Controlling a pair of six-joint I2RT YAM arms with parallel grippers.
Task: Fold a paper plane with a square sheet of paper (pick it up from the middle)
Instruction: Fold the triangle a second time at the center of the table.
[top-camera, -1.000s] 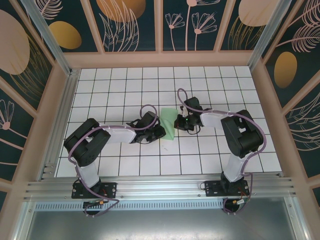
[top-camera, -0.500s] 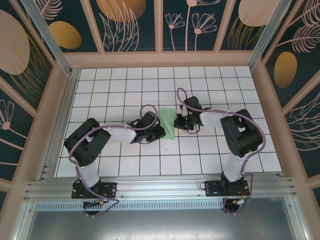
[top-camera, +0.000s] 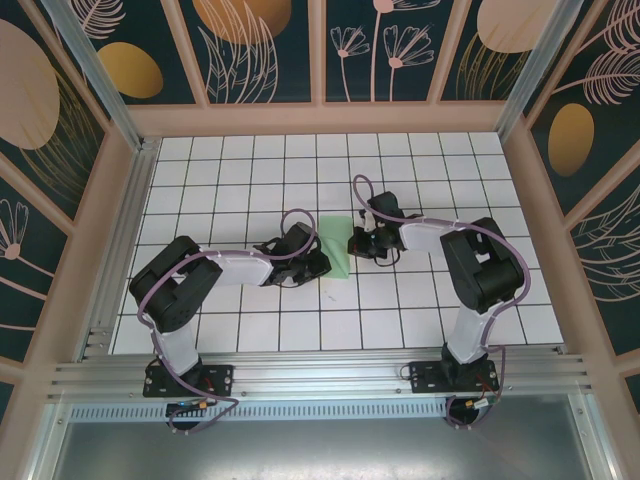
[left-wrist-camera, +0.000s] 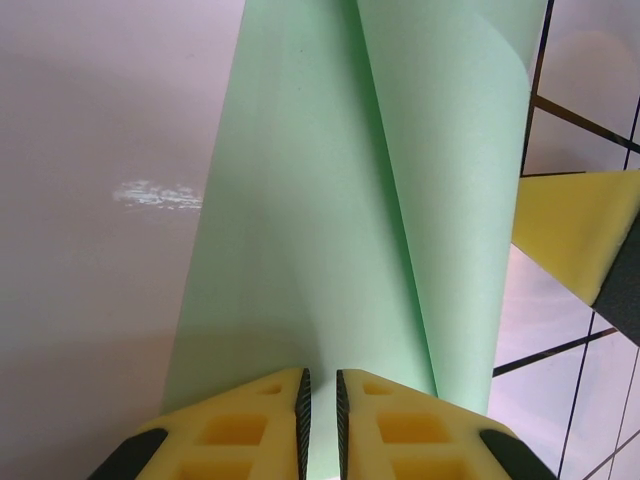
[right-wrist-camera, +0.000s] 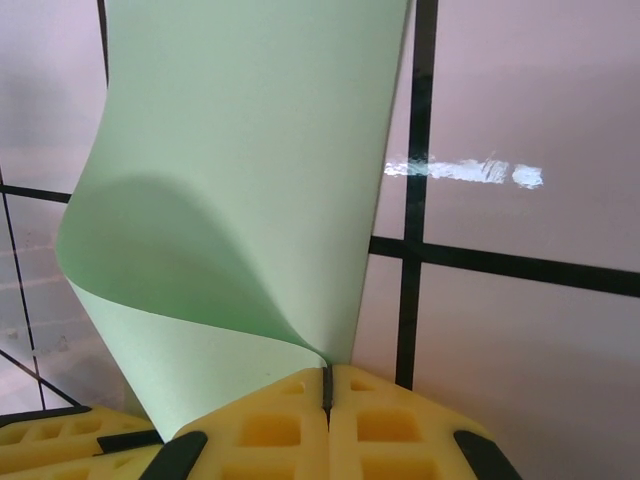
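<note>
Only the left pincer has tightened slightly, its fingers still a gap apart; the right pincer alone pinches the curled square sheet of paper at the middle of the table, where uneven pulling could skew the crease.

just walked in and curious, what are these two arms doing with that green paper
Two robot arms are folding a light green sheet of paper over the tiled table. The right claw is shut on one edge, and the sheet curls up from it. The left claw is over the other side, its jaws still a narrow gap apart. It is not a plane yet.
</note>
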